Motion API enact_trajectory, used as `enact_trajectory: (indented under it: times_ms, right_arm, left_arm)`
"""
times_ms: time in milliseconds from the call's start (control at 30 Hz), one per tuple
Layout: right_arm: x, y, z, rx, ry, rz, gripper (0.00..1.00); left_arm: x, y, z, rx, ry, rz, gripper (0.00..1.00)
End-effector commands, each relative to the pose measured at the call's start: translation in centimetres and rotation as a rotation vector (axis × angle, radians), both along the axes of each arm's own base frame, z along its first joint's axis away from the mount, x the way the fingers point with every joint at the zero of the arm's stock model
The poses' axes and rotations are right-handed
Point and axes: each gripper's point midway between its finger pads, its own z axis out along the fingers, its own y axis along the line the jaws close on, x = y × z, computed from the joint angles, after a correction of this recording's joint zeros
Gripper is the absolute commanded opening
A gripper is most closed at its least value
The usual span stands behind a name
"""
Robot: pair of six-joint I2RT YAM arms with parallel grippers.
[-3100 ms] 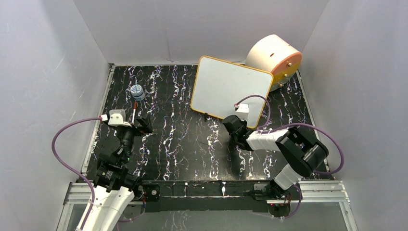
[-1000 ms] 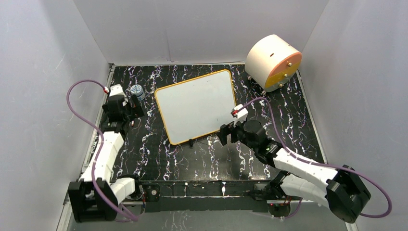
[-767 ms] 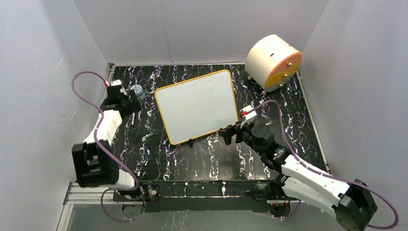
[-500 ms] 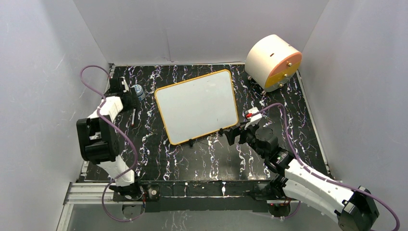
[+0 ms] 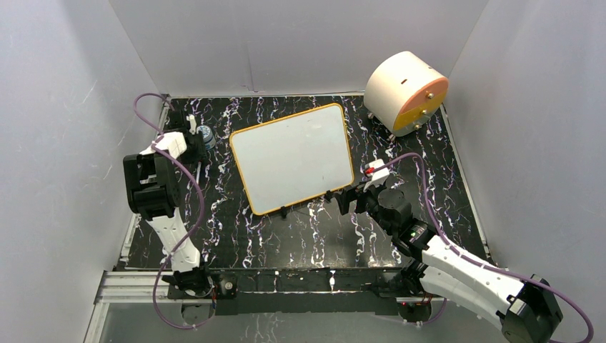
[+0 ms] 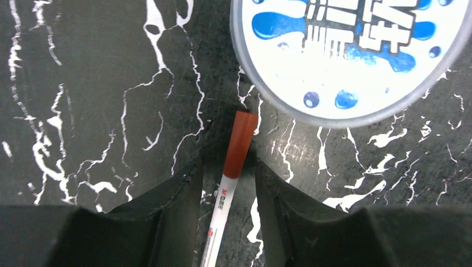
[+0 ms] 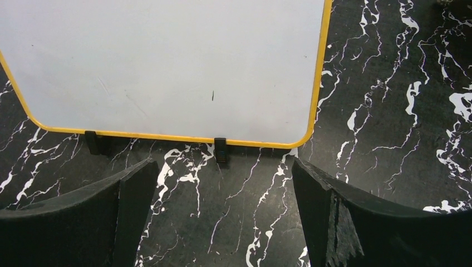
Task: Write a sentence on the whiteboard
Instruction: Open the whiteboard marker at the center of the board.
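The whiteboard [image 5: 293,157], orange-framed with black clip feet [image 7: 220,150], lies at the table's middle. No sentence shows on its white face [image 7: 167,67], only a tiny dark tick. A white marker with a red-brown cap [image 6: 239,139] lies on the black marbled table at the far left. My left gripper [image 6: 227,167] straddles it, its jaws narrowed with a slim gap on each side of the barrel. In the top view the left gripper [image 5: 196,146] points down there and partly hides the marker. My right gripper [image 7: 222,189] stands wide open and empty just before the board's near edge [image 5: 343,196].
A round blue-and-white lid [image 6: 350,55] sits just beyond the marker's cap, beside the left gripper [image 5: 205,133]. A peach-and-orange drum [image 5: 406,91] stands at the far right corner. Grey walls close in the table on three sides.
The whiteboard went from the far right to the middle early on and has stayed there. My left arm folded back over the marker and its jaws narrowed around it. The right gripper backed off slightly.
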Motion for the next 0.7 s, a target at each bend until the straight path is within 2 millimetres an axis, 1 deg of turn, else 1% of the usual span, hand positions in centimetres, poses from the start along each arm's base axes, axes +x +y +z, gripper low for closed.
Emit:
enact_trajectory:
  times_ms: [0, 133, 200, 333, 533, 667]
  right_arm:
    - [0.5, -0.2, 0.9, 0.007, -0.034, -0.023, 0.99]
    - [0.5, -0.2, 1.0, 0.003, -0.036, -0.020, 0.99]
    - [0.5, -0.2, 1.0, 0.000, -0.036, -0.021, 0.99]
    - [0.5, -0.2, 1.1, 0.000, -0.039, -0.019, 0.99]
    - [0.3, -0.1, 1.3, 0.002, -0.047, -0.008, 0.99]
    - [0.2, 0.1, 1.4, 0.004, -0.047, 0.007, 0.99]
  left_arm:
    - [0.8, -0.4, 0.5, -0.027, -0.004, -0.034, 0.37]
    - [0.8, -0.3, -0.5, -0.027, 0.019, -0.031, 0.36]
    - [0.5, -0.5, -1.0, -0.037, 0.032, -0.032, 0.33]
    - [-0.1, -0.8, -1.4, -0.050, 0.044, -0.027, 0.22]
    - [-1.2, -0.9, -0.7, -0.054, 0.036, -0.010, 0.10]
    - [-2.1, -1.2, 0.8, -0.061, 0.003, 0.014, 0.03]
